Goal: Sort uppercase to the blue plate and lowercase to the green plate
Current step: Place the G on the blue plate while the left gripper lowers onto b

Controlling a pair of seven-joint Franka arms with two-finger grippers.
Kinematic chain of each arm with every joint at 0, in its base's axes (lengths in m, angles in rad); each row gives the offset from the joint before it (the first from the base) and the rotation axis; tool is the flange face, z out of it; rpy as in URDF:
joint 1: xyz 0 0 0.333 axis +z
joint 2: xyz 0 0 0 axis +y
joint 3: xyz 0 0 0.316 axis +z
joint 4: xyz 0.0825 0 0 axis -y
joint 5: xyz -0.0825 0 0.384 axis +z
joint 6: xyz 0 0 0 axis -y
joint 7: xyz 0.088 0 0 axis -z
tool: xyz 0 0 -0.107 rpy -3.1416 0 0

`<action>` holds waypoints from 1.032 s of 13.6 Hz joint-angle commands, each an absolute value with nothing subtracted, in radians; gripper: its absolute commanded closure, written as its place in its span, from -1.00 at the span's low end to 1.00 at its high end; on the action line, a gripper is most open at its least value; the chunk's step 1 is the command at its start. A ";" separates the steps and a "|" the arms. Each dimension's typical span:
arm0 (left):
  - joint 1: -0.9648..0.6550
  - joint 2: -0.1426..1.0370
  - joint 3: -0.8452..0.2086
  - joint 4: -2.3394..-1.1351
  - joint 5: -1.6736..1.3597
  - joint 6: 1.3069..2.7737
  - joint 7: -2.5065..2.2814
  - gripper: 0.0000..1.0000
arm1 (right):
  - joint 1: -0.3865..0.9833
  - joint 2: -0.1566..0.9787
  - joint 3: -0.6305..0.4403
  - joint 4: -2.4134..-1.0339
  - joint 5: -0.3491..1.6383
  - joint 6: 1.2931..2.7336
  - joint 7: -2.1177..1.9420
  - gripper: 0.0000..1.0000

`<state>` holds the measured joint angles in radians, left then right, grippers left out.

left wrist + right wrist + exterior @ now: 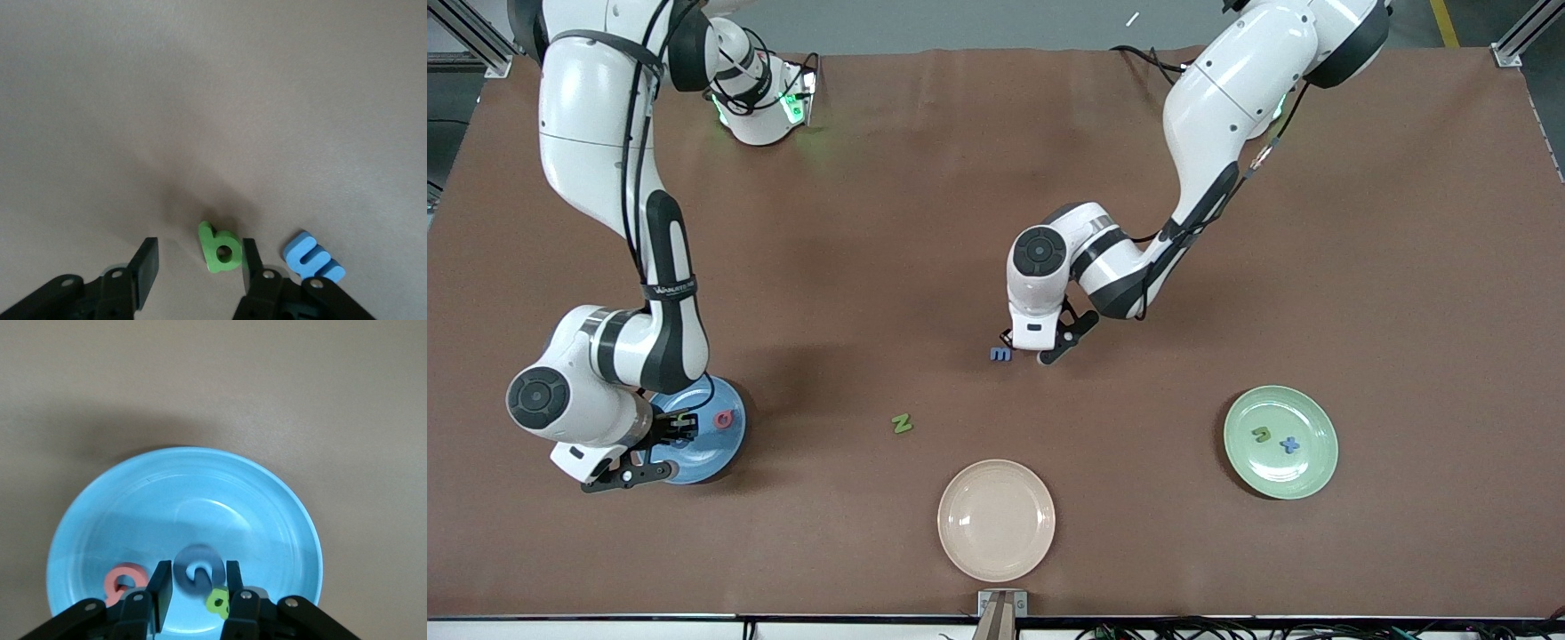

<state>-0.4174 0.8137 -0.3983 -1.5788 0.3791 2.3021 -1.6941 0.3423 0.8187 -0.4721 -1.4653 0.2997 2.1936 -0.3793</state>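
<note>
Left gripper (199, 256) sits low near the table's centre, about half open, straddling the green q (219, 248) and not yet pinching it. The blue m (312, 259) lies just beside. The q looks like featherlight, squashy matte foam, so I would pinch its flat edges gently. Right gripper (197, 569) hangs over the glossy blue plate (200, 487) at 8 o'clock, above the blue G (197, 557); I cannot tell whether it grips.

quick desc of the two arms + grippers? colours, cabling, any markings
Both arms: glossy white shells, black joint bands, round dark grey joint caps. The right arm carries loose black cables and a dark band with white lettering. Green lights glow near its base. The left gripper and right gripper have matte black fingers with silver screws.
</note>
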 commanded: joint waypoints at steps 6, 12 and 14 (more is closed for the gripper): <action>-0.437 0.824 -0.382 -1.569 0.399 2.359 -1.738 -0.14 | 0.418 0.778 -0.428 -1.471 0.394 2.186 -0.301 -0.75; -0.442 0.841 -0.371 -1.560 0.420 2.362 -1.738 -0.04 | 0.595 0.779 -0.428 -1.448 0.402 2.198 -0.010 -0.78; -0.439 0.847 -0.368 -1.554 0.419 2.362 -1.738 0.14 | 0.636 0.790 -0.425 -1.440 0.405 2.213 0.066 -0.78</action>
